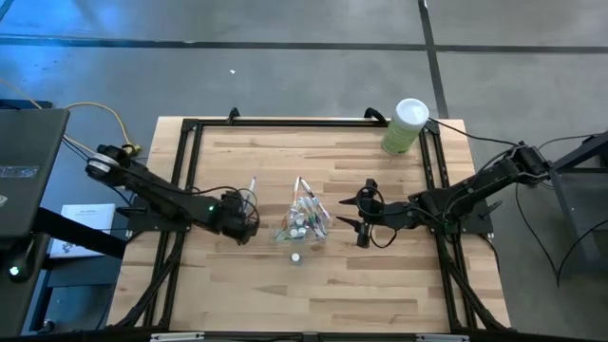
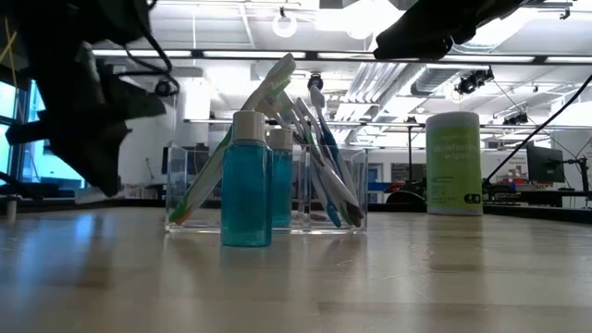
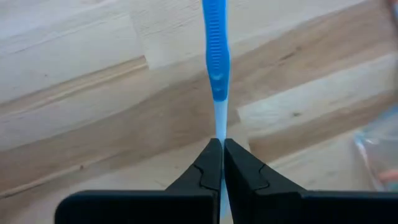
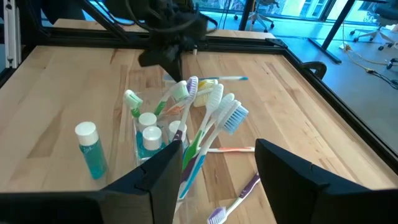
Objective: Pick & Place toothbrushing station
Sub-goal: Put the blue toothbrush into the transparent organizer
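Note:
The clear holder stands mid-table on its flat base, with several pastel toothbrushes leaning out of it and white-capped tubes inside. One small blue-filled tube stands on the wood on the near side of the holder. My left gripper is left of the holder, shut on a blue-and-white toothbrush. My right gripper hangs open to the right of the holder, facing it, with nothing between its fingers. My left gripper pinches the toothbrush's thin white stem between its two shut fingertips, slanting down from the table's left. The brush lies about level, crosswise to the fingers, its ribbed blue part farthest out toward the table's far side. Whether that end touches the wood, I cannot tell.
A tall green canister with a white lid stands at the far right corner. Two toothbrushes reach out on the far side of the holder, their far ends meeting in a point behind it. A black frame rims the table.

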